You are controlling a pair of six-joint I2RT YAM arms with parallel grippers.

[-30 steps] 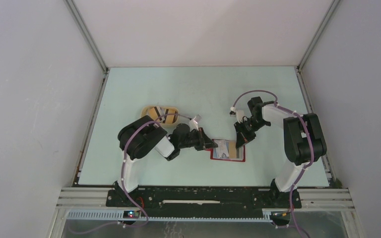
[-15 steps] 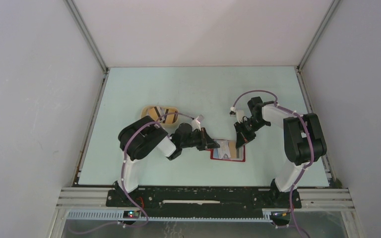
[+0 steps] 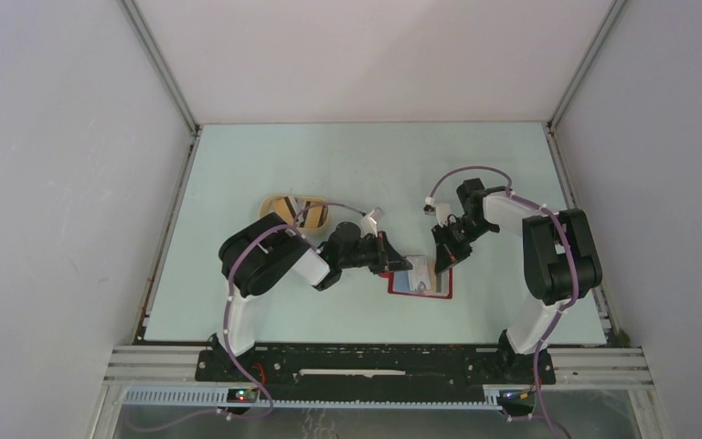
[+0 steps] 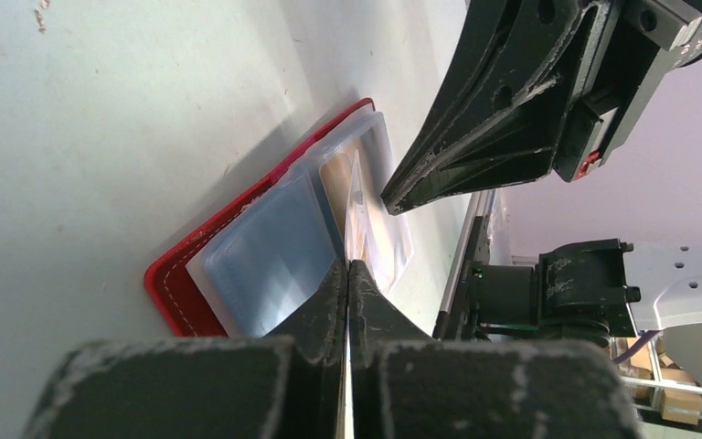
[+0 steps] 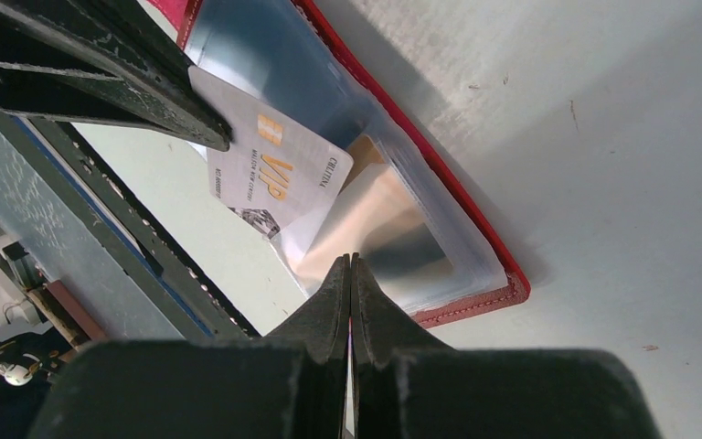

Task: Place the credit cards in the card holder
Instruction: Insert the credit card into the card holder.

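1. The flat red folding card holder (image 4: 172, 285) with pale blue-grey inner pockets lay open on the pale green tabletop (image 3: 329, 155), between the two arms and toward the near edge.
2. The left gripper (image 4: 347, 274) had its black fingers pressed together on one corner of a thin white plastic card printed "VIP" (image 5: 279, 178). It held that card slanted over the holder's middle.
3. In the right wrist view, the card's lower corner overlapped the mouth of a clear pocket. Most of the card stood outside the pocket, so I judged it to be at the start of insertion, not seated.
4. The right gripper (image 5: 349, 270) had its fingers closed with nothing between them. Its tip hung just above the pocket beside the card. Whether it touched the plastic could not be told.
5. One pocket showed a tan patch that might have been a card already in place. The glare on the plastic made this uncertain.
6. Behind the left arm, well apart from the holder, the tan oval shallow dish (image 3: 271, 207) held orange-yellow credit cards (image 3: 285, 206) with dark stripes. Their number could not be made out.
7. I judged the task to be early to midway. One card was being fed in, and the cards in the dish were not yet moved.
8. What was left for this card was to slide it fully under the pocket lip and let go of it.
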